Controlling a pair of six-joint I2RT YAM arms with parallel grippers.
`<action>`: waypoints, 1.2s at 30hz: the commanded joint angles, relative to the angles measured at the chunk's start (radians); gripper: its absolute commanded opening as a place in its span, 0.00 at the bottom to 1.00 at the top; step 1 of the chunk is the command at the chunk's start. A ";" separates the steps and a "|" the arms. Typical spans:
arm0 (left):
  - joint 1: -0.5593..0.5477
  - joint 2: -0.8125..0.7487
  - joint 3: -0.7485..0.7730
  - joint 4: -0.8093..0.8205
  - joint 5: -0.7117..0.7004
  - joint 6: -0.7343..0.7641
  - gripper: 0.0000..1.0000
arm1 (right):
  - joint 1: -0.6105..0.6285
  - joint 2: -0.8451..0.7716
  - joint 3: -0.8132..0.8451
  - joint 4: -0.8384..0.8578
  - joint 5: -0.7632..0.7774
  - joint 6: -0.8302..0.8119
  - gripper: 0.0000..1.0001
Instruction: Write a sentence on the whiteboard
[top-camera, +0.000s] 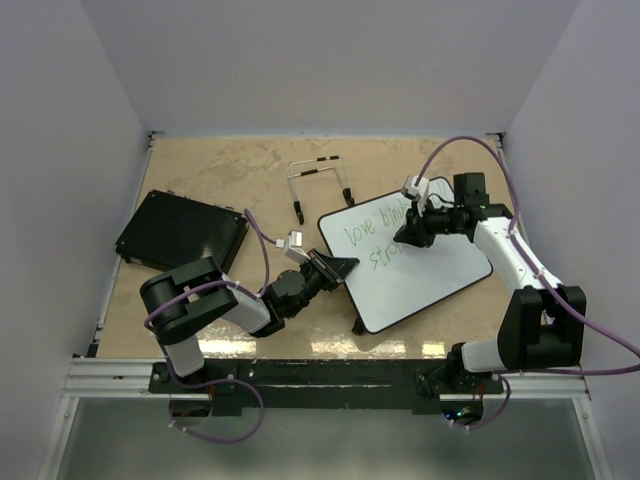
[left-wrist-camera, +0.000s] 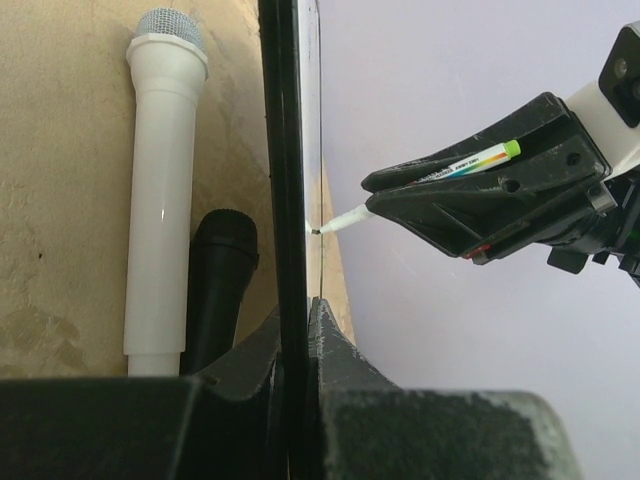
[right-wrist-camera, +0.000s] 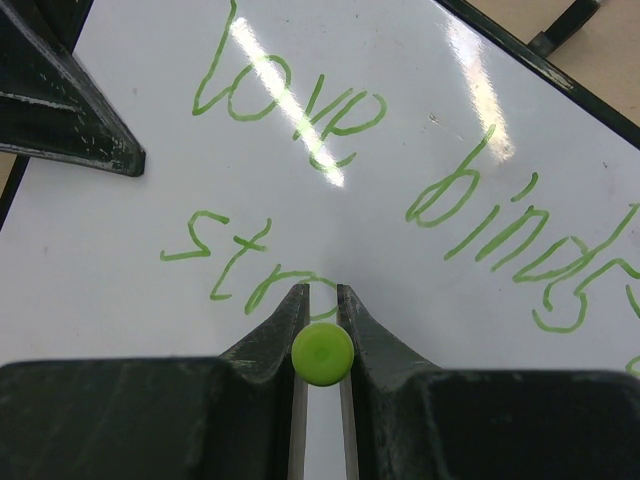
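Mid-task, the right gripper (top-camera: 402, 238), pinching a green marker (right-wrist-camera: 322, 353), adds "stro" to the sentence (right-wrist-camera: 330, 150) on the whiteboard (top-camera: 440, 275), which lies toward the counter's (top-camera: 220, 180) 3 o'clock side. The left gripper (top-camera: 348, 267) clamps the board's 9 o'clock edge. The next move probably calls for a light, steady tip to finish the word.

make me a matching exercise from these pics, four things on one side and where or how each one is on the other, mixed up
Things:
1. left gripper
2. right gripper
3. white microphone
4. black pad

States:
A. shut on the green marker
B. lying beside the black microphone
C. flat at the left of the table
D. clamped on the edge of the whiteboard

Pairs: 1-D, 2-A, 3-B, 4-C
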 joint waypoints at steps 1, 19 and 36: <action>0.001 -0.005 0.011 0.296 0.016 0.063 0.00 | 0.004 -0.006 0.009 -0.049 -0.001 -0.040 0.00; 0.001 0.006 0.012 0.307 0.024 0.061 0.00 | 0.004 0.024 0.055 0.135 -0.006 0.119 0.00; 0.005 -0.010 0.005 0.305 0.026 0.064 0.00 | 0.000 0.024 0.053 0.161 0.078 0.154 0.00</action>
